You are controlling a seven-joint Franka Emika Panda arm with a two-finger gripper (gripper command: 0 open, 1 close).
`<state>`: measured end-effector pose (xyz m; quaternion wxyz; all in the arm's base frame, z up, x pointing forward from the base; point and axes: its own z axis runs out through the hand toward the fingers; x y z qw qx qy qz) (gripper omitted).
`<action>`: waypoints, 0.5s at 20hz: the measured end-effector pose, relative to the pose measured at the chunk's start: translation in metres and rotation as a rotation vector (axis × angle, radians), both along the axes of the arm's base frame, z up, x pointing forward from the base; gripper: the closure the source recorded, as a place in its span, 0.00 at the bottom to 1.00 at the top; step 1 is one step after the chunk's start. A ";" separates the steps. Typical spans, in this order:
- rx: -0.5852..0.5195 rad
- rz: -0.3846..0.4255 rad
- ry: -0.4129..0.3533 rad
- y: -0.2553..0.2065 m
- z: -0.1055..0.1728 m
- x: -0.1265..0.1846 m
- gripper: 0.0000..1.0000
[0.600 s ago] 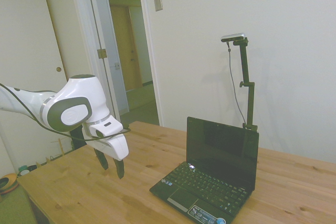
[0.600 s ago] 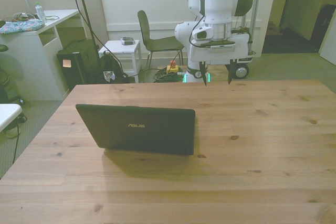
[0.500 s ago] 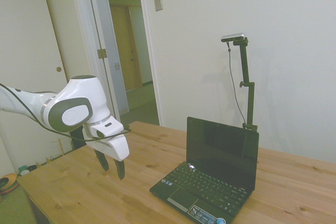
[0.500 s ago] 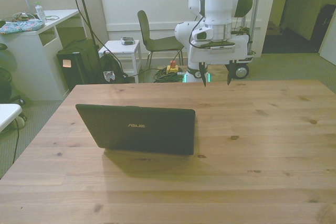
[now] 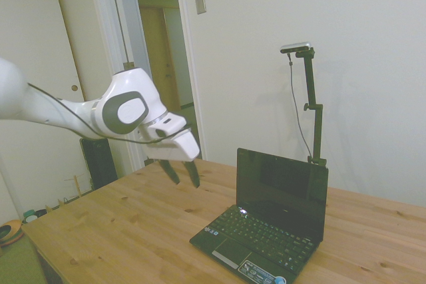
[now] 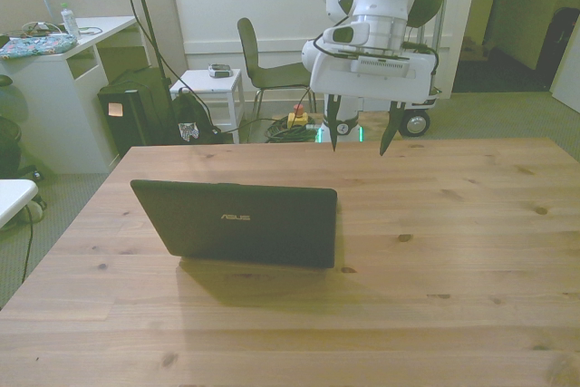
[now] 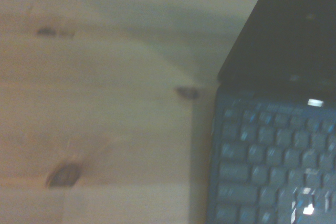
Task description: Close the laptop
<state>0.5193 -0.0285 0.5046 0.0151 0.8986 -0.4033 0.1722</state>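
The laptop is a small black netbook standing open on the wooden table, its dark screen upright and its keyboard showing. From the front view I see the back of its glossy lid with a small silver logo. My gripper hangs in the air to the left of the screen in the side view, apart from the laptop, its two dark fingers spread and empty. In the front view the gripper is open above the table's far edge, right of the lid. The wrist view catches the laptop's keyboard corner and hinge.
Beyond the table's far edge stand a dark chair, a small white side table, a black box and a white desk at the front view's left. An open doorway lies behind the arm in the side view.
The arm has lifted and swung toward the laptop; the gripper now hangs higher and closer to the screen. The laptop has not moved and its lid stands as before.
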 end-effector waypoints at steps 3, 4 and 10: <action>-0.012 -0.028 -0.054 -0.020 0.036 0.037 0.00; -0.015 -0.038 -0.067 -0.027 0.048 0.048 0.00; -0.025 -0.089 -0.116 -0.061 0.092 0.109 0.00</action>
